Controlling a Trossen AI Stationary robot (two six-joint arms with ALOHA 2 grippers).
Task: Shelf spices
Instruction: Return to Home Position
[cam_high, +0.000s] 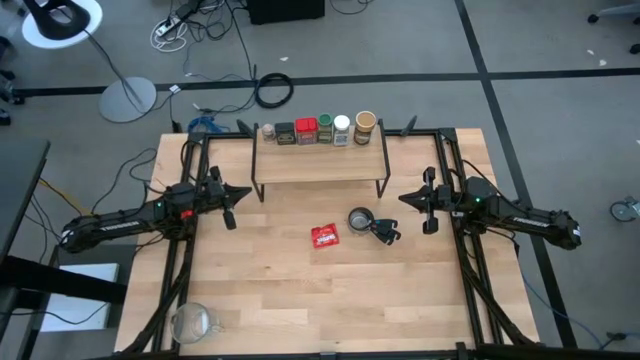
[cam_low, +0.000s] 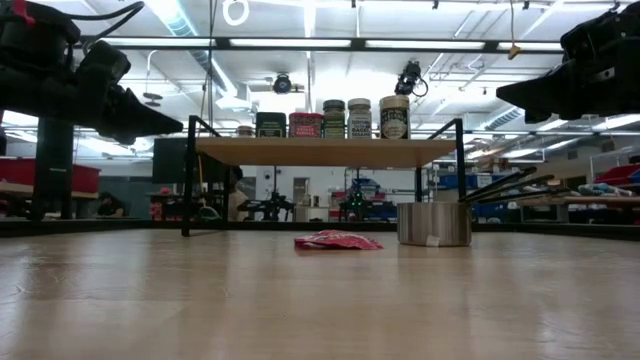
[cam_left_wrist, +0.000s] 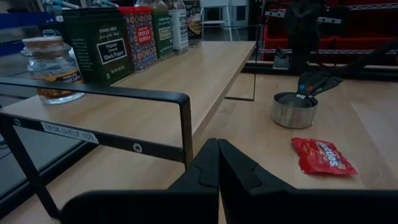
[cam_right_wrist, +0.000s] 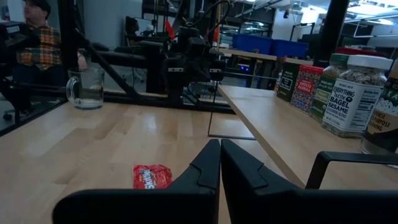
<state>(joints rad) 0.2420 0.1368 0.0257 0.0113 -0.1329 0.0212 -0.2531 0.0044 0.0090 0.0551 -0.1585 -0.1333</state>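
Observation:
The shelf (cam_high: 320, 165) stands on thin black legs at the table's far middle. The spices stand in a row along its far edge: a small cork-lidded jar (cam_left_wrist: 53, 65), a dark square tin (cam_high: 285, 132), a red tin (cam_high: 306, 130), a green jar (cam_high: 324, 128), a white-capped jar (cam_high: 342, 129) and a tan-lidded jar (cam_high: 365, 127). My left gripper (cam_high: 244, 193) hovers shut off the shelf's left end, and my right gripper (cam_high: 404, 197) hovers shut off its right end. Both point level toward the table's middle and hold nothing.
A flat red packet (cam_high: 325, 236) lies on the table in front of the shelf, beside a round metal cup (cam_high: 360, 218) with a black handle. A glass mug (cam_high: 192, 322) stands at the near left corner. A person (cam_right_wrist: 37, 34) sits beyond the table.

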